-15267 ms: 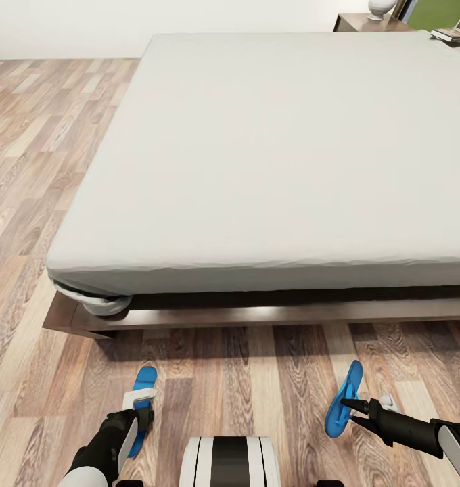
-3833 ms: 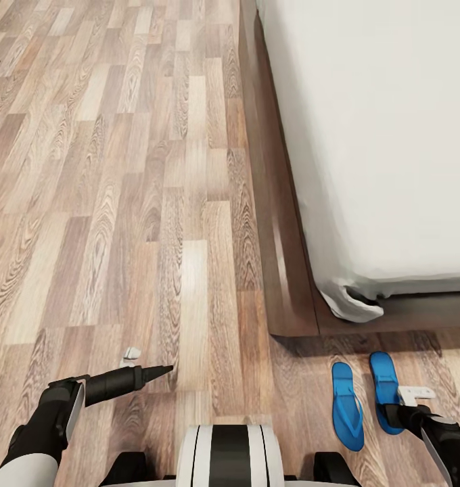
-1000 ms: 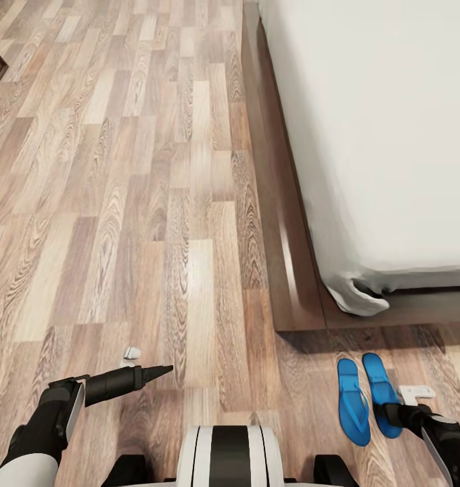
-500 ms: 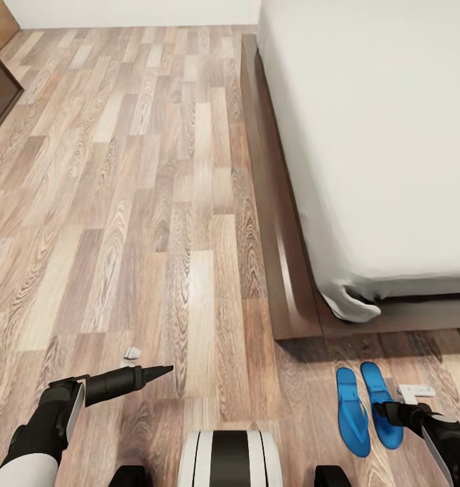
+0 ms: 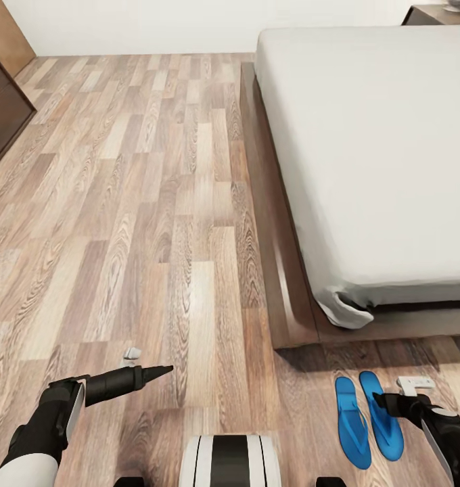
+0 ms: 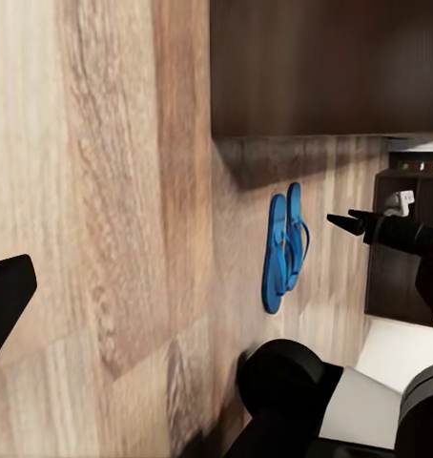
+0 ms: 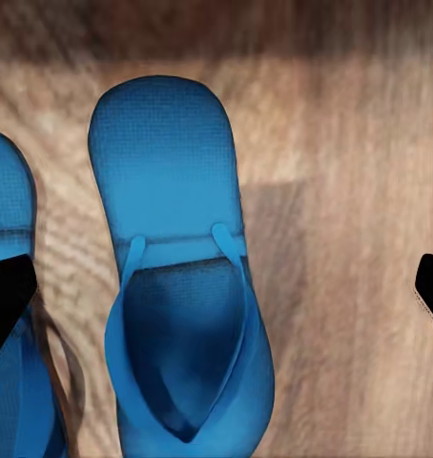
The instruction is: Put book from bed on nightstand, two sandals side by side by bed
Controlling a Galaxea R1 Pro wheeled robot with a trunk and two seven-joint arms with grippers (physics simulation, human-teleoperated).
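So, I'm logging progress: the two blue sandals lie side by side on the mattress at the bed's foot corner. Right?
Not quite. The two sandals lie side by side on the wood floor in front of the bed frame's corner, not on the mattress. The head view shows this.

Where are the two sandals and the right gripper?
Left sandal [image 5: 352, 423], head view, middle of sole.
Right sandal [image 7: 183, 277], right wrist view, at the straps.
Right gripper [image 5: 381, 402], head view, at the fingertips.
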